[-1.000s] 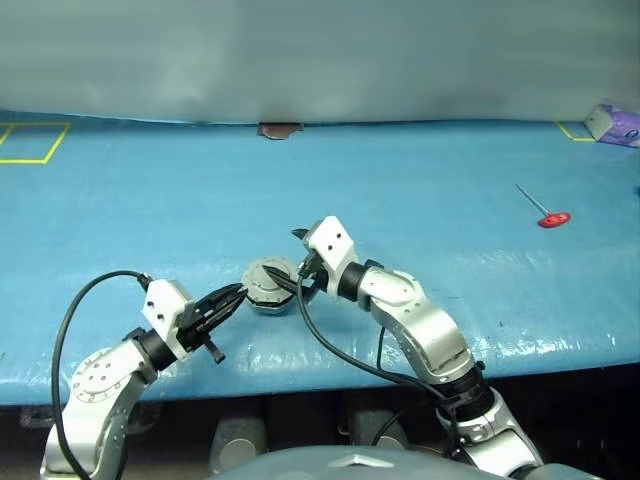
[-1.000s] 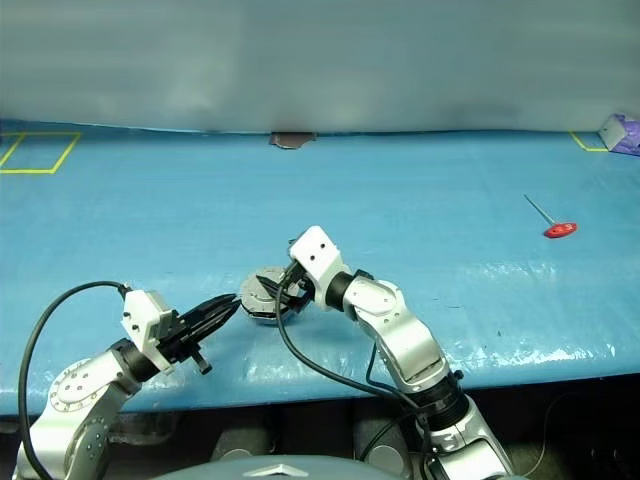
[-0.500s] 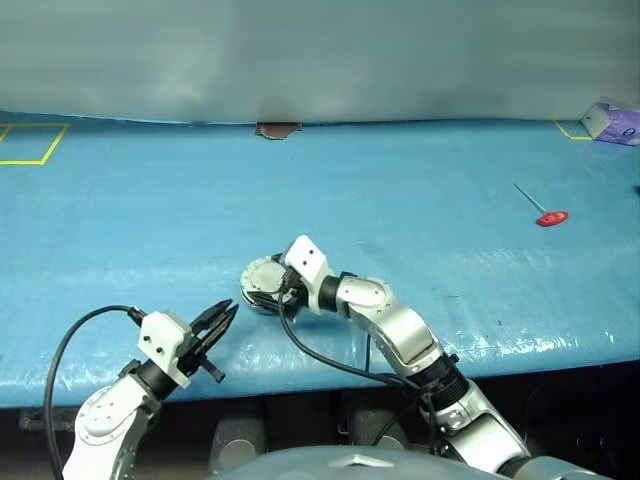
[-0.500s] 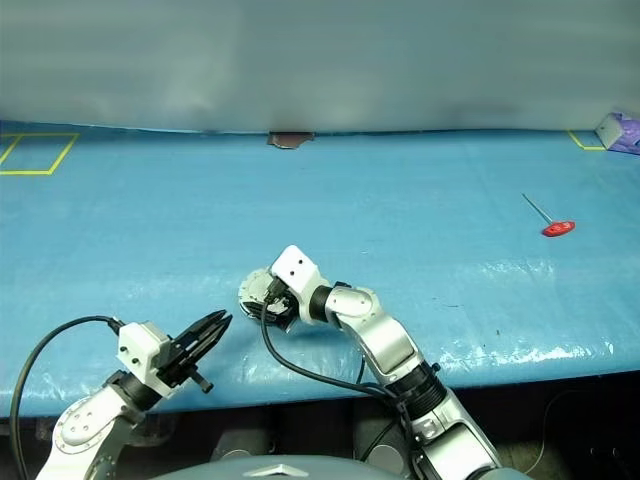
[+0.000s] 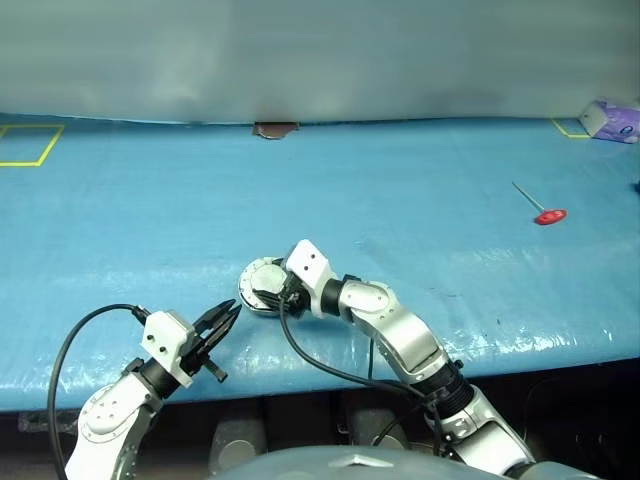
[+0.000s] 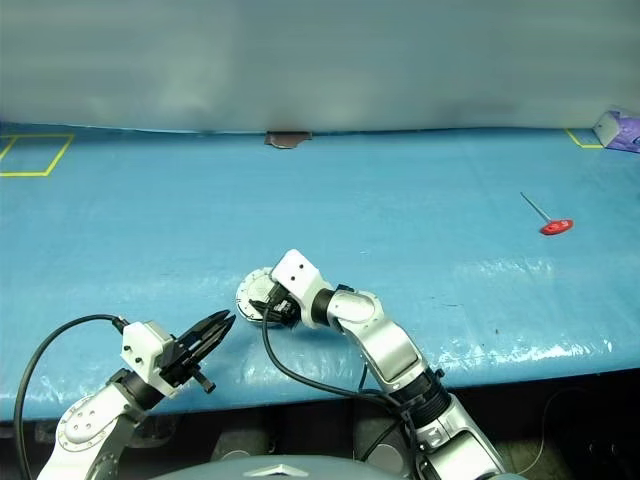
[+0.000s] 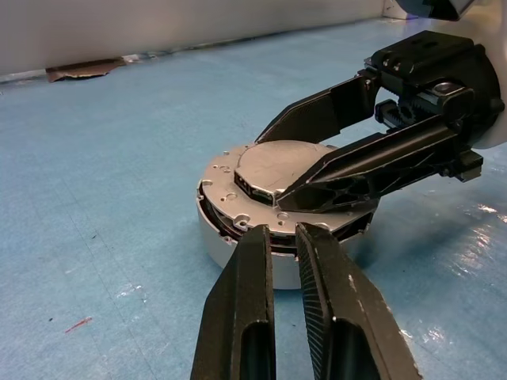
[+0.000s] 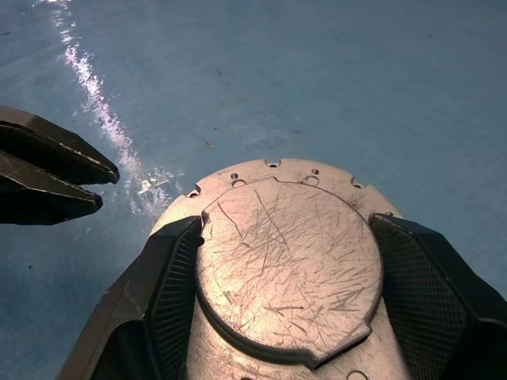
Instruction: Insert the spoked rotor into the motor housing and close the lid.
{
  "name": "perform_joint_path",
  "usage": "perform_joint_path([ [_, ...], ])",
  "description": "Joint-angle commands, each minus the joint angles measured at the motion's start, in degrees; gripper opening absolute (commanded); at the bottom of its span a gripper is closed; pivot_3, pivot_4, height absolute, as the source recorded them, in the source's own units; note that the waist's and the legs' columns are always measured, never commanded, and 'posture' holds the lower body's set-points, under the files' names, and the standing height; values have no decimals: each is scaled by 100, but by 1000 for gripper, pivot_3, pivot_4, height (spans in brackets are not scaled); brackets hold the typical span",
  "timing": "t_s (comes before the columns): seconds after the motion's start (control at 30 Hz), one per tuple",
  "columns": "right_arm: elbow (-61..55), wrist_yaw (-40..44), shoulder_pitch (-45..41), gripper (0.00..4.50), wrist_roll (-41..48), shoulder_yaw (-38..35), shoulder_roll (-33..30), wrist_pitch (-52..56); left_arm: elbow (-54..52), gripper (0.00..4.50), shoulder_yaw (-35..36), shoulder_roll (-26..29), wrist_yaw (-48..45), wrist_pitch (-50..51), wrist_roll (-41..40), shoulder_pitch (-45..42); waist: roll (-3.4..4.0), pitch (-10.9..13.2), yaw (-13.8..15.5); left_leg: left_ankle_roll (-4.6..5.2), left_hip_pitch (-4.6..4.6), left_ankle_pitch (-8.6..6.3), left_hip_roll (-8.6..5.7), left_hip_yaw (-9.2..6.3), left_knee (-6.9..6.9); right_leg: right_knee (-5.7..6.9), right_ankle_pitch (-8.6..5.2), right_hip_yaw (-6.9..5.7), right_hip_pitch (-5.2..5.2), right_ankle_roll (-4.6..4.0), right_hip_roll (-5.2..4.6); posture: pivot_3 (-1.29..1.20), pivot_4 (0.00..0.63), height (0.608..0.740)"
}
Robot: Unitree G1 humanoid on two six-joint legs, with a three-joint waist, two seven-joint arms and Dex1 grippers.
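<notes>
Two grippers work close to the near edge of the table [image 5: 120, 200], which is covered in a blue sheet. Nearest, the left gripper [image 5: 226, 318] hangs just above that edge with its jaws together on nothing, tips aimed right and far toward the motor housing [image 7: 238, 237], just short of touching it.

Just beyond, the motor housing sits flat on the sheet, a little left of centre, with the lid [image 8: 289, 265] lying on top, not fully closed, its plain scratched face with the raised centre circle upward. The right gripper [image 6: 266, 298] reaches in from the right; its jaws stand apart, one on each side of the lid's raised circle, lying on the lid's flat top. They most likely grip the circle. The spoked rotor cannot be made out.

Open blue sheet runs wide to the left, right and far side of the housing. Farther right, well apart, a red-handled tool [image 5: 541, 208] lies alone. At the far edge sit yellow tape squares [image 5: 25, 142] on the left, a brown patch [image 5: 272, 130] at centre, and a purple and white box [image 5: 614, 122] at the far right corner. No writing can be read.
</notes>
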Motion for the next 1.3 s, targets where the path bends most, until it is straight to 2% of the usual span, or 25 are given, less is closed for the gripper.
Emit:
perform_joint_path([
  [0.03, -466, -98, -86, 3033, -63, 161, 129, 187, -4, 538, 2, 53, -4, -44, -96, -21, 0, 0, -4, 0, 0, 0, 0, 0, -1, 0, 0, 0, -1, -1, 0, 0, 150, 740],
  [0.37, -300, -142, -133, 3033, -108, 230, 224, 206, 7, 538, 49, 93, 46, -8, -118, -42, 1, 1, -4, -7, -2, -4, 2, 0, -1, -3, -2, -3, -4, -3, -1, 0, 150, 740],
  [0.87, 390, 478, -340, 3033, -102, 156, -151, -263, 35, 538, 36, 120, 27, 49, -203, -91, 2, 1, -3, -9, 0, -6, 2, 0, -2, -8, -3, -4, -1, -2, -1, 0, 150, 740],
  [1.3, 569, 307, -273, 3033, -164, 109, 46, -261, 36, 538, 29, 136, 30, 73, -229, -78, 3, 2, -21, -10, 6, -7, 2, -2, -2, -7, -3, -4, -2, -2, 0, 0, 150, 740],
])
